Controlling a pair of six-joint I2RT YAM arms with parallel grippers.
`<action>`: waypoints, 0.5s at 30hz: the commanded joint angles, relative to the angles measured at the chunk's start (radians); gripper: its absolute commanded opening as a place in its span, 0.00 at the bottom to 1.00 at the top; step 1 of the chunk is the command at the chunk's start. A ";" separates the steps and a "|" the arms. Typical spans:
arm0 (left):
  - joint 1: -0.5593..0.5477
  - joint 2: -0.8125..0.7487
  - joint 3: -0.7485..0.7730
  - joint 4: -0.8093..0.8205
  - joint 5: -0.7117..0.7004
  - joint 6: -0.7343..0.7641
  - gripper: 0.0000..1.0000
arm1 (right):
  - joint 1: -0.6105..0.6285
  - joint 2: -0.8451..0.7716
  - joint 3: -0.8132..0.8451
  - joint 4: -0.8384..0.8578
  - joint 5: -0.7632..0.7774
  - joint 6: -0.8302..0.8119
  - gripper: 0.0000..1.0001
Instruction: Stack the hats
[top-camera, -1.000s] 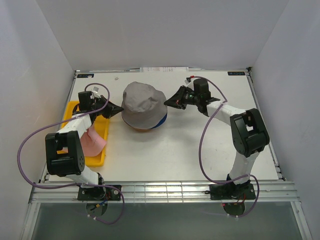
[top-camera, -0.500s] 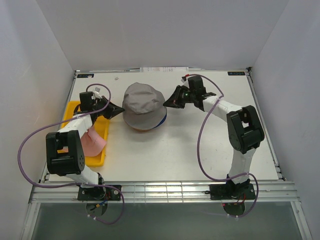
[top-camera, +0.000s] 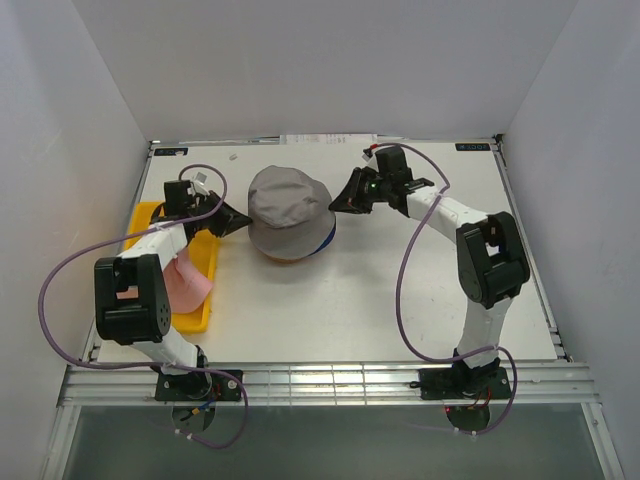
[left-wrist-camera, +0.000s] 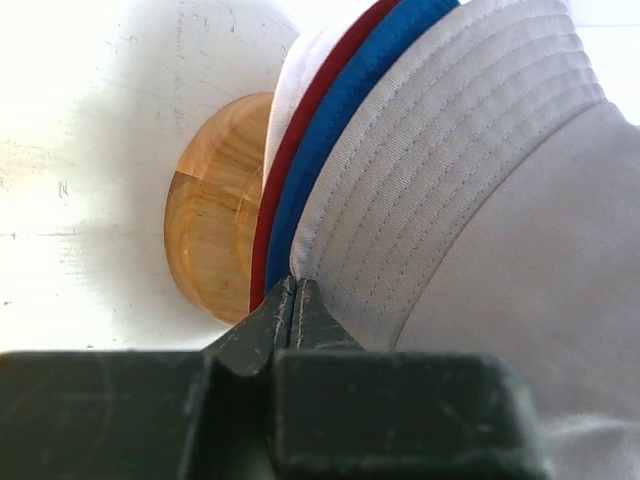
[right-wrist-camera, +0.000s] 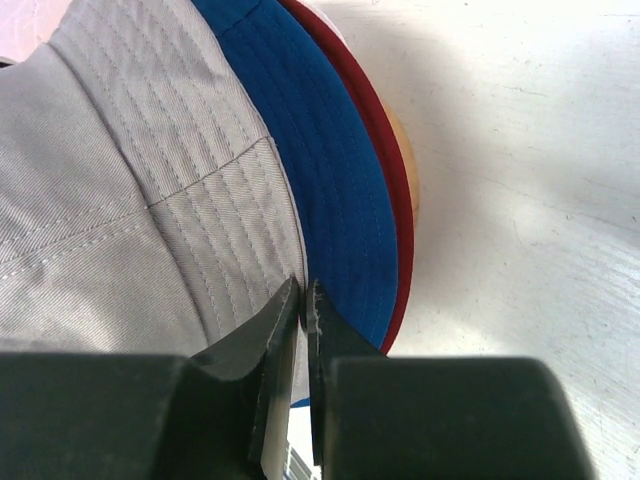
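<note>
A grey hat (top-camera: 289, 205) sits on top of a blue hat (top-camera: 326, 240) and a dark red hat (left-wrist-camera: 300, 130) on the wooden stand (left-wrist-camera: 215, 240). My left gripper (top-camera: 240, 221) is shut on the grey hat's left brim (left-wrist-camera: 400, 170). My right gripper (top-camera: 336, 206) is shut on the grey hat's right brim (right-wrist-camera: 190, 190), above the blue brim (right-wrist-camera: 320, 170) and red brim (right-wrist-camera: 395, 190). A pink hat (top-camera: 183, 281) lies in the yellow tray (top-camera: 205, 300) at the left.
The white enclosure walls stand close on the left, right and back. Purple cables (top-camera: 400, 290) loop off both arms. A white paper strip (top-camera: 325, 139) lies at the table's back edge.
Both grippers and the grey hat have barely moved. The right arm has shifted only slightly. The pink hat has not moved.
</note>
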 joint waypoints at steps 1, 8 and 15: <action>0.000 0.041 0.036 -0.127 -0.072 0.072 0.14 | -0.013 -0.061 -0.044 -0.058 0.052 -0.039 0.13; 0.002 0.032 0.102 -0.136 -0.053 0.083 0.53 | -0.010 -0.131 -0.102 -0.032 0.036 -0.040 0.13; 0.020 -0.046 0.142 -0.168 -0.031 0.063 0.59 | 0.007 -0.173 -0.158 -0.013 0.035 -0.043 0.14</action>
